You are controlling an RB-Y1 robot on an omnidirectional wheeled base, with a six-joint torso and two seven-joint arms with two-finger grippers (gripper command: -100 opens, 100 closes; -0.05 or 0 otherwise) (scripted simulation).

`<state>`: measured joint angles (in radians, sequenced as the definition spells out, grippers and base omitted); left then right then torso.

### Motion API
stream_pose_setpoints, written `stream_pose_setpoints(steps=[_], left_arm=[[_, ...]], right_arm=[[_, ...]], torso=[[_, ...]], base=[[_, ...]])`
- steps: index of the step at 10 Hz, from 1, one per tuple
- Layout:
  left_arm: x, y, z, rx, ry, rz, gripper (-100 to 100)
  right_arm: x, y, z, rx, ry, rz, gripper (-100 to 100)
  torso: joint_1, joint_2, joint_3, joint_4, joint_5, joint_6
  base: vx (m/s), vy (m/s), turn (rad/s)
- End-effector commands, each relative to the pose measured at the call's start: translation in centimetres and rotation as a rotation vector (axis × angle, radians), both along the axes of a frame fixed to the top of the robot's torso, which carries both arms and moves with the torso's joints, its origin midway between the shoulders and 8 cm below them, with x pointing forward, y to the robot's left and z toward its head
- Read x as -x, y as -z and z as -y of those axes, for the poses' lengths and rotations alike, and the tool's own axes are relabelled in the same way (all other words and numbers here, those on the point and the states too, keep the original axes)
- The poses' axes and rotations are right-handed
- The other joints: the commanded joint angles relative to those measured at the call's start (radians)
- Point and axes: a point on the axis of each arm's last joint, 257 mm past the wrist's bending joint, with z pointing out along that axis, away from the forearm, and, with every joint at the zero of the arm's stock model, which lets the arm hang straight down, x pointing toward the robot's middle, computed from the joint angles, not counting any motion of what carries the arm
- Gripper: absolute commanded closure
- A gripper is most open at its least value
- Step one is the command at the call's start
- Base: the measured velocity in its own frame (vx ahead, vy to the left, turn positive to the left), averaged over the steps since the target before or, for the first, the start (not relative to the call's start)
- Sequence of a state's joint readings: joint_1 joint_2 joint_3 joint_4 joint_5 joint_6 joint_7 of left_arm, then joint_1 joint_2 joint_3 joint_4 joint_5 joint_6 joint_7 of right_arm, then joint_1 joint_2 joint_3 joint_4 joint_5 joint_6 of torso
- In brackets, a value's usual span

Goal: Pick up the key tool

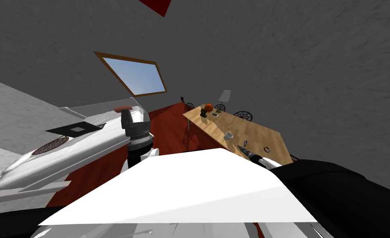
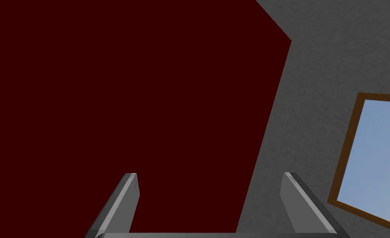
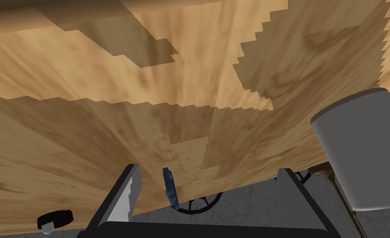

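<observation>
The key tool (image 3: 170,189), a small thin dark blue piece, stands on edge on the wooden table (image 3: 107,124). It sits just beyond the fingertips of my right gripper (image 3: 209,171), nearer one finger (image 3: 128,194) and touching neither. That gripper is open and held low over the table's near part (image 1: 242,147). My left gripper (image 2: 212,194) is open and holds nothing. It is raised beside the white bed (image 1: 132,115).
A grey cup (image 3: 361,153) stands close beside the right gripper, small and white in the head view (image 1: 228,135). A small black object (image 3: 54,219) lies on the gripper's other side. An orange ball (image 1: 209,107), dark items and chairs (image 1: 242,115) are at the table's far end.
</observation>
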<state>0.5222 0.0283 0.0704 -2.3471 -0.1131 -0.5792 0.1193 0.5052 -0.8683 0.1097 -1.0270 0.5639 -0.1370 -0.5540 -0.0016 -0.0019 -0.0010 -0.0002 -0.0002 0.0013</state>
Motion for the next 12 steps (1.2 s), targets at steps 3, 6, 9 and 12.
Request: stream_pose_setpoints(steps=[3,6,9,12], left_arm=[[0.0,0.0,0.0,0.000,0.000,0.000,0],[0.0,0.0,0.0,0.000,0.000,0.000,0],[0.0,0.0,0.0,0.000,0.000,0.000,0],[0.0,0.0,0.0,0.000,0.000,0.000,0]], right_arm=[[5.1,0.1,3.7,0.035,0.066,-0.085,-100],[9.7,0.1,6.0,0.057,0.122,-0.153,-100],[14.2,-0.1,8.1,0.078,0.179,-0.216,-100],[16.4,0.0,8.1,0.068,0.193,-0.243,-100]], torso=[[0.000,0.001,0.000,0.000,0.000,0.000],[-0.001,0.000,0.000,0.000,0.000,0.000],[-0.002,-0.003,-0.002,-0.001,-0.001,0.000],[0.000,0.000,0.000,0.000,0.000,0.000]], base=[[0.047,-0.011,0.213],[0.064,-0.035,0.166],[0.078,-0.040,0.156],[0.042,-0.030,0.106]])
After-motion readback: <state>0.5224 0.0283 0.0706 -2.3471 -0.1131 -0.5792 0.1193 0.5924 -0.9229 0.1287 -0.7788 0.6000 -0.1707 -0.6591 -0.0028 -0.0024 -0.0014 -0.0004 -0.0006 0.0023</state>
